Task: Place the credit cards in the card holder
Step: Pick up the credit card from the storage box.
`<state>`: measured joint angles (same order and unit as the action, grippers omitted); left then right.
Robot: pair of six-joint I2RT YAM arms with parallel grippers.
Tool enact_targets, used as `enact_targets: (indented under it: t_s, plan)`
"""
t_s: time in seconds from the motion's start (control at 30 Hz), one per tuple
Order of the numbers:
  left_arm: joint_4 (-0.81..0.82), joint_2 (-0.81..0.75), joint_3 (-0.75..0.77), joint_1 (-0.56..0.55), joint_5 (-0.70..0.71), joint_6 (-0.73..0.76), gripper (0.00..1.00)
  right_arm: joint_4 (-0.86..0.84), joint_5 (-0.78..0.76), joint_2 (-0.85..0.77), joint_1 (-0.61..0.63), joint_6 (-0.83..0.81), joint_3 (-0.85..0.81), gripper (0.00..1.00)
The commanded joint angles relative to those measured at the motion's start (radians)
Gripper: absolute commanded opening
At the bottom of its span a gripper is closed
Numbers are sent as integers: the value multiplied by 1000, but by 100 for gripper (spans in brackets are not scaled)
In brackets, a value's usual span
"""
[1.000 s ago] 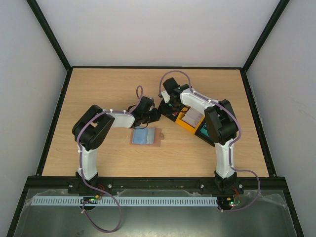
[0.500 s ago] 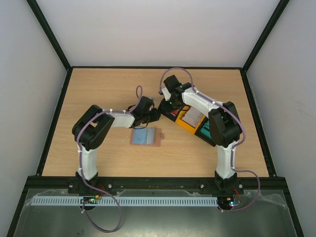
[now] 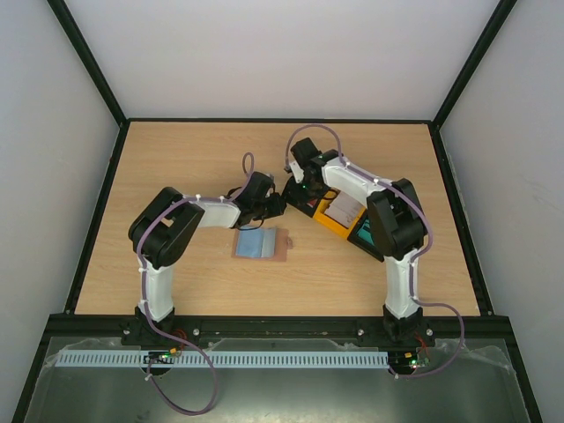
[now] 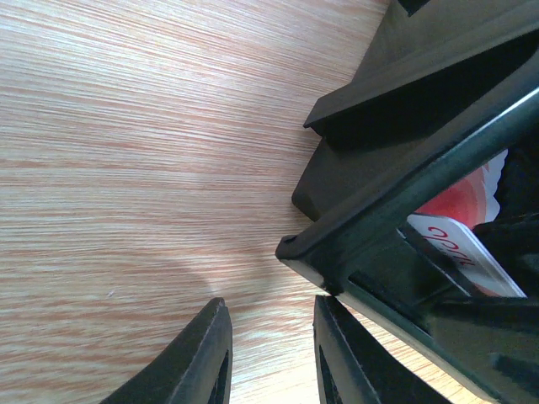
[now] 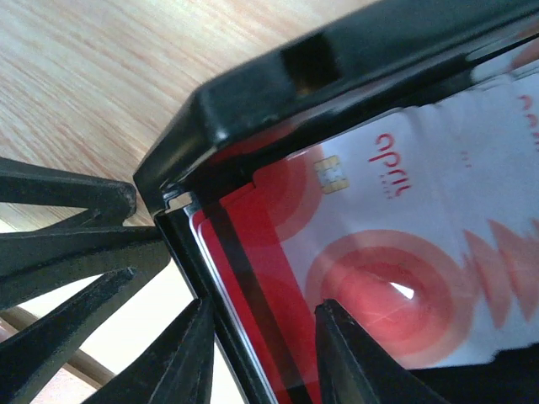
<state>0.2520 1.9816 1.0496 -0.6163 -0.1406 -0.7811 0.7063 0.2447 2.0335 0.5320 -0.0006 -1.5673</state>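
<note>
1. While the card holder (image 3: pixel 280 245) lies open near the table's (image 3: pixel 176 159) middle, the left gripper (image 4: pixel 269 332) gapes slightly, empty, at the black tray's (image 4: pixel 375 209) corner.
2. The right gripper (image 5: pixel 265 324) straddles that tray's wall and a red-and-white credit card's (image 5: pixel 387 244) edge; whether it grips is unclear.

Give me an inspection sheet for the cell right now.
surface: wooden table, no marks seen
job's things: card holder flat mid-table, untouched; red-and-white card in black tray; teal card in second black tray
clutter: yellow tray between them
grippers: left gripper narrowly open, empty, at tray corner; right gripper astride tray wall and card edge, grip unclear
cables: purple cables along both arms
surroundings: white walls, black frame
</note>
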Motion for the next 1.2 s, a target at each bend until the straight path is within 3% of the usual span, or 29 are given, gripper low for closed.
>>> enact_targets:
  t_s: [0.0,0.2,0.43,0.77,1.17]
  plan:
    - [-20,-31,-16,11,-2,14,30,38,61,30,7,-32,3,32]
    - [-23,-48,-20,11,-2,16,31,27,47,9,6,-19,-4,16]
    - [-24,-76,-28,11,-10,14,34,12,46,-55,-1,1,-2,15]
    - [-21,-120,-44,11,-16,2,41,-32,-5,-85,-21,51,8,2]
    - [26,-249,-82,18,-89,-49,53,-180,-58,-213,-74,229,41,2]
